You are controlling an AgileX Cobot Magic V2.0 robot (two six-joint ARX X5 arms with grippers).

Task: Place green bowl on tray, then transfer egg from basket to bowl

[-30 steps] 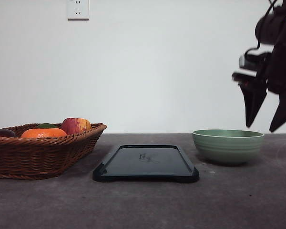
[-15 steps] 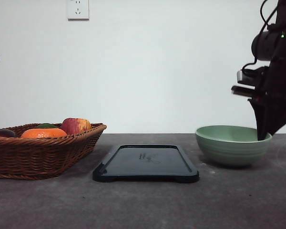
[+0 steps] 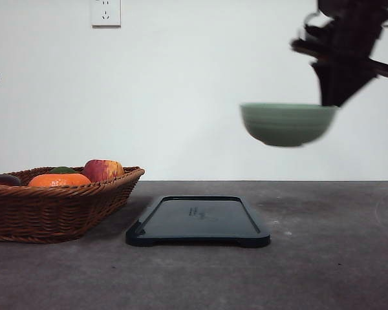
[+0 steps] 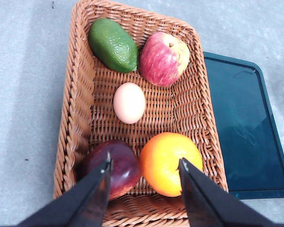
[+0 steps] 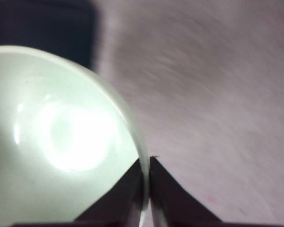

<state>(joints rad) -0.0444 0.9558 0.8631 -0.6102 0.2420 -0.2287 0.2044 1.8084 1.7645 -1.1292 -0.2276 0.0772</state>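
Now the round pale sage-green ceramic bowl [image 3: 288, 124] hangs in the air at the upper right of the front view, well above the grey worktop [image 3: 323, 258] and up and to the right of the flat glossy black rectangular tray [image 3: 198, 221], which lies at centre. The right gripper [image 5: 146, 189] has its dark fingers [image 5: 168, 198] pinched on the bowl's rim, one inside and one outside. At lower left sits the wide brown woven wicker basket [image 4: 80, 118], holding a pale egg [image 4: 129, 102] in its middle, a green avocado [image 4: 113, 45], a red apple [image 4: 164, 58], an orange [image 4: 170, 163] and a dark red-purple fruit [image 4: 116, 166]. The left gripper [image 4: 143, 177] hovers above the basket with its fingers spread wide, holding nothing.
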